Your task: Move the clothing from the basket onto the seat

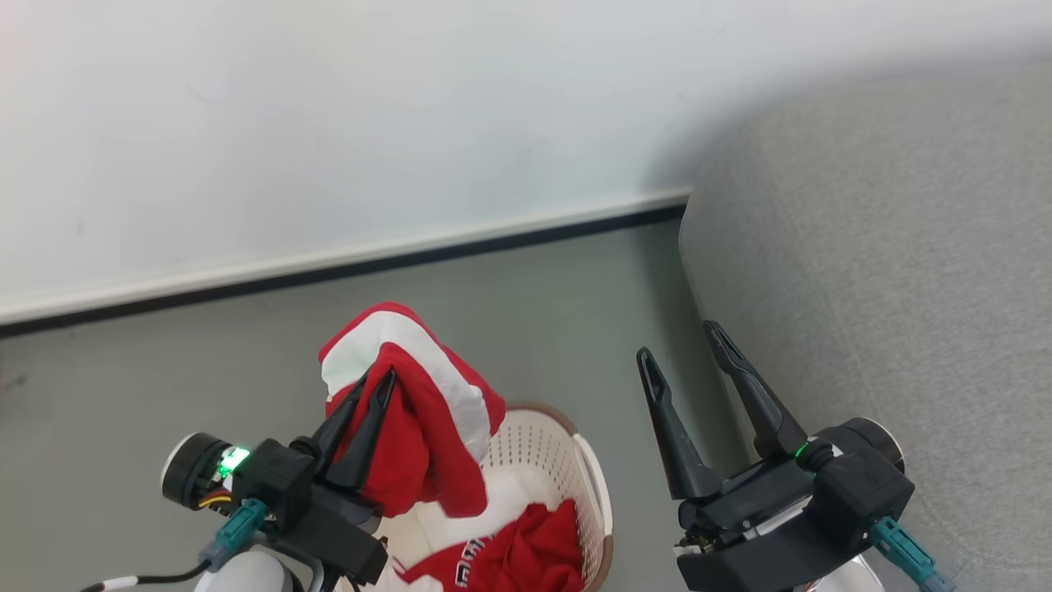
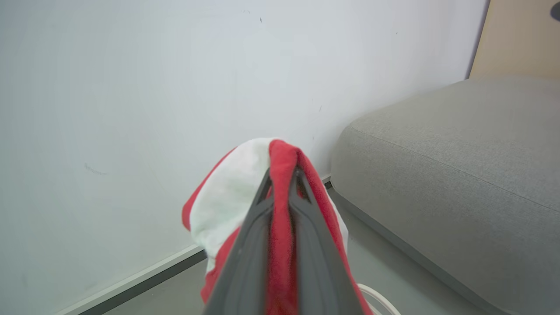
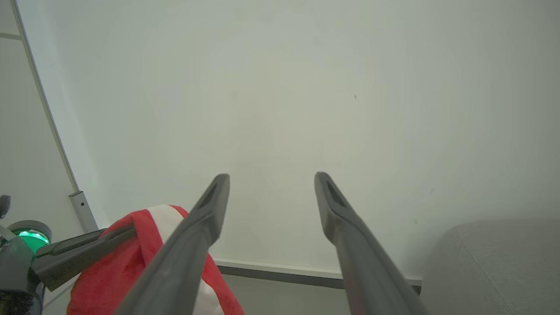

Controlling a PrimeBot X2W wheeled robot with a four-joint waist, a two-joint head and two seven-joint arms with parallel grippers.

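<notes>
My left gripper (image 1: pixel 376 383) is shut on a red and white piece of clothing (image 1: pixel 427 411), lifted above the basket (image 1: pixel 575 477) and draped over the fingers. In the left wrist view the clothing (image 2: pixel 245 192) is pinched between the two fingers (image 2: pixel 249 245). More red clothing (image 1: pixel 526 555) lies in the cream basket at the bottom of the head view. My right gripper (image 1: pixel 680 344) stands open and empty, right of the basket and beside the grey seat (image 1: pixel 888 271). The right wrist view shows its gripper (image 3: pixel 271 177) spread against the wall, with the held clothing (image 3: pixel 109 271) at lower left.
A white wall (image 1: pixel 329 123) with a dark baseboard (image 1: pixel 345 267) runs behind the basket. Grey floor (image 1: pixel 534 312) lies between wall, basket and seat. The seat (image 2: pixel 459 166) stands to the right against the wall, its rounded corner near my right gripper.
</notes>
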